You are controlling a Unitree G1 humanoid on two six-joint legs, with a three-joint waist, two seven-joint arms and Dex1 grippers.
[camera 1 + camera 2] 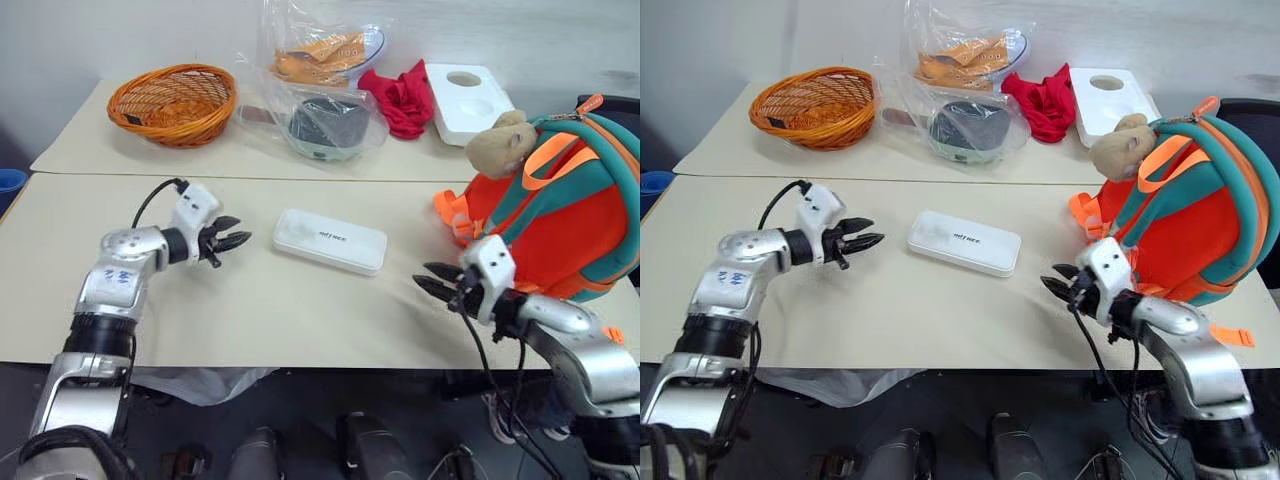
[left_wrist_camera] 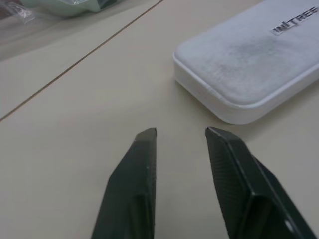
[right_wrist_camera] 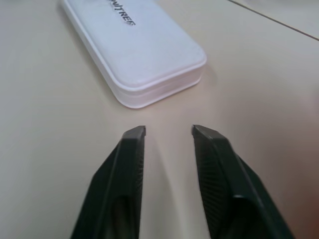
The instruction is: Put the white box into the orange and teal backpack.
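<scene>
The white box (image 1: 330, 241) lies flat at centre frame on the worktop (image 1: 300, 310), between my left gripper (image 1: 228, 240) and right gripper (image 1: 440, 280), both narrowly parted and empty. The orange and teal backpack (image 1: 560, 210) stands at right. Close evenly on both short ends, lift level.

White box (image 1: 330, 241) w/ dark lettering, orange & teal backpack (image 1: 570, 205), orange wicker basket (image 1: 172, 103), red cloth (image 1: 403, 99).
</scene>
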